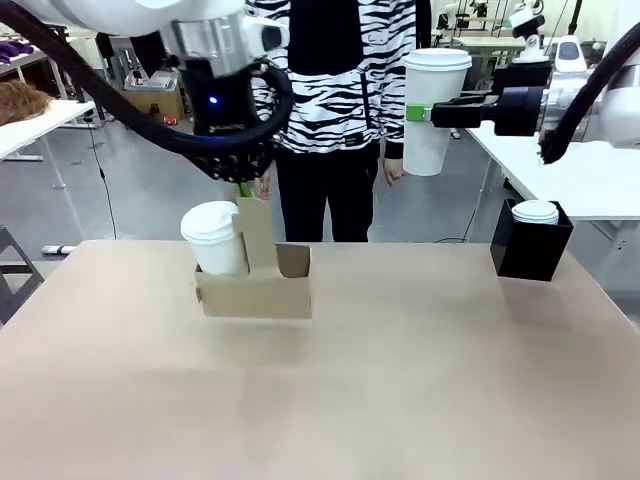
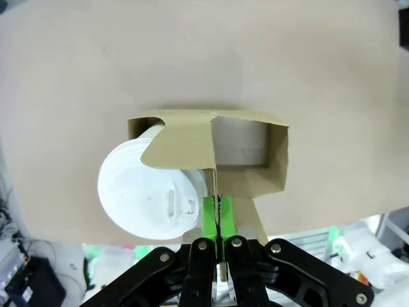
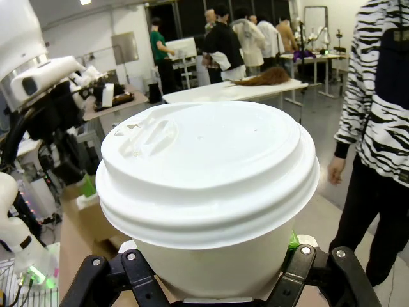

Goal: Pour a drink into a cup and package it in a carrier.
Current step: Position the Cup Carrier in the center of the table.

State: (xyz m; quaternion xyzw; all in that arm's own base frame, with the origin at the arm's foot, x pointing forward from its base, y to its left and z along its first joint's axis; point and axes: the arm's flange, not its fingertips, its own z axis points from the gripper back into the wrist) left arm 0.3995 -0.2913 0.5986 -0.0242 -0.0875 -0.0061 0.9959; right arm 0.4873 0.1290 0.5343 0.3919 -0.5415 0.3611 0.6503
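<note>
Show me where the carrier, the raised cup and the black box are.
carrier (image 1: 262, 297): front view, on its front cardboard wall.
raised cup (image 1: 428, 146): front view, on its white paper side below the lid.
black box (image 1: 527, 256): front view, on its front face.

I get bright, even overhead room light, only a faint shadow under the carrier on the worktop, wide-angle bending at the 2 wrist views' edges, and the lid of the cup nearly washed out.

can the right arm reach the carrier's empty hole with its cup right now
Probably yes: the carrier has its empty hole on the side toward the right gripper, open above; the left gripper pinches only the handle.
</note>
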